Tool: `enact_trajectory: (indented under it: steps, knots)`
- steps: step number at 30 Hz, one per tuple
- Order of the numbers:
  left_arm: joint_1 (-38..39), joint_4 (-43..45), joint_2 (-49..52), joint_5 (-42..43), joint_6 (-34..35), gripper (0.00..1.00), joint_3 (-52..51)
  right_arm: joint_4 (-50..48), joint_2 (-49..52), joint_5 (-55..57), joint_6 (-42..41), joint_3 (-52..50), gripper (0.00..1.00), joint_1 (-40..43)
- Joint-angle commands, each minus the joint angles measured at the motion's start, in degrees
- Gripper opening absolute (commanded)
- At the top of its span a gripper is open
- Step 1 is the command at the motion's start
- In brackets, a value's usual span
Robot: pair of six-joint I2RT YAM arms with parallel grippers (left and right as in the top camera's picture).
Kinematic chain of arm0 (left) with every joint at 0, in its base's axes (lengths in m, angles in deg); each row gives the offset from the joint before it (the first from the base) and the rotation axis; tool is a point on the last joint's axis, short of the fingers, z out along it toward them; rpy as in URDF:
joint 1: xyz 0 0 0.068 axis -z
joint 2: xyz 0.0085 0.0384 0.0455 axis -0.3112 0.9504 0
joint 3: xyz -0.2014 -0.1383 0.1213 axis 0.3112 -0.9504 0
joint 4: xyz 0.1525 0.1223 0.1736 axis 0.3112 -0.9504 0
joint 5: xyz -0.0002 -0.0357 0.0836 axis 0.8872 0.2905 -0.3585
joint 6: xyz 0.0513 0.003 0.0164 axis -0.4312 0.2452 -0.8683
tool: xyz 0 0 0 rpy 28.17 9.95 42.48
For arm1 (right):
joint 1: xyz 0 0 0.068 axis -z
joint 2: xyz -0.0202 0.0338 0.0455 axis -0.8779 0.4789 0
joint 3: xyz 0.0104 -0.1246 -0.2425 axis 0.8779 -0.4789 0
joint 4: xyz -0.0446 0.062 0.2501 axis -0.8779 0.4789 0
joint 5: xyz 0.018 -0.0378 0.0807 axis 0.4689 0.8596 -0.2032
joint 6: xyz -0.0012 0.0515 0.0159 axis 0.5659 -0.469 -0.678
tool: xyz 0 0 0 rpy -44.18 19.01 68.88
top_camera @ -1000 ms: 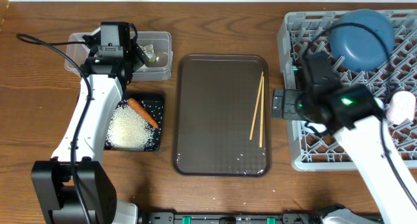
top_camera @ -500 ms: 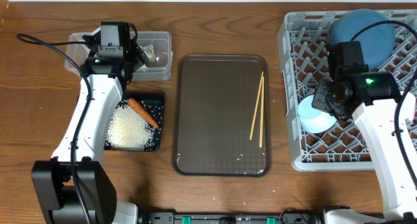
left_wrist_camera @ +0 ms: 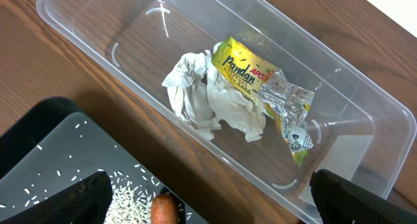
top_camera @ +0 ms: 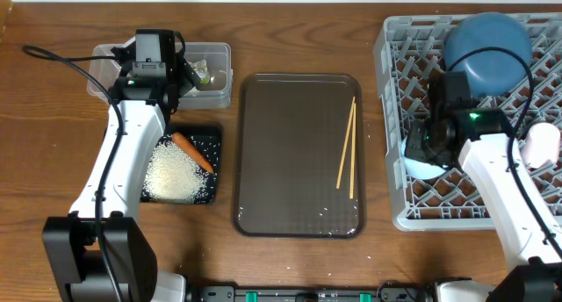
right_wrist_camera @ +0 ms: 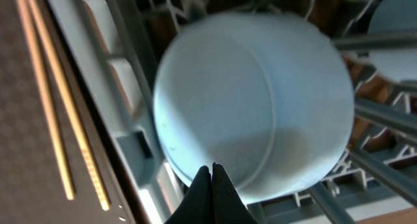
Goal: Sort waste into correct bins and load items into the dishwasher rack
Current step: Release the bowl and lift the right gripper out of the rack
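Observation:
The clear tub [left_wrist_camera: 65, 28] holds crumpled white tissue [left_wrist_camera: 208, 100] and a yellow-green wrapper [left_wrist_camera: 260, 81]. My left gripper [left_wrist_camera: 212, 208] hangs open, straddling the tub's near wall and the corner of the black tray [left_wrist_camera: 39, 139], where rice [left_wrist_camera: 130, 198] and the carrot [left_wrist_camera: 164, 210] lie. The light-blue bowl [right_wrist_camera: 254, 100] sits upside down in the grey rack [top_camera: 395, 82]. My right gripper [right_wrist_camera: 212, 170] is shut just above the bowl's rim, with nothing between its fingers. The dark-blue bowl [top_camera: 487, 43] and a white cup [top_camera: 540, 146] are also in the rack. Two chopsticks [top_camera: 349, 148] lie on the brown tray [top_camera: 290, 153].
The brown serving tray fills the middle of the wooden table, between the black tray [top_camera: 211, 144] on the left and the rack on the right. The clear tub [top_camera: 101, 78] stands behind the black tray. The right arm's cable loops over the rack.
My right gripper has gone from open to shut, and the right arm has shifted over the rack's left part. The light-blue bowl now shows in the rack. The left arm is still.

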Motion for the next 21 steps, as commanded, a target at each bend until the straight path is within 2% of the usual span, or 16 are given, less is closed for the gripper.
enact_trajectory:
  steps: [1, 6, 16, 21]
  knots:
    - [0.0, 0.0, 0.5, -0.3, -0.3, 0.99, 0.0, 0.1, -0.1, 2.3, 0.9, -0.8, 0.01, 1.1]
    - [0.0, 0.0, 0.5, -0.3, -0.3, 0.99, 0.0, 1.2, -0.4, 3.8, 0.9, 1.0, 0.01, 1.4]
    - [0.0, 0.0, 0.5, -0.3, -0.3, 0.99, 0.0, 12.3, -0.4, 4.7, -0.3, 13.6, 0.01, 1.3]
    - [0.0, 0.0, 0.5, -0.3, -0.3, 0.99, 0.0, 13.0, -0.7, -4.9, 1.5, 14.8, 0.01, -1.2]
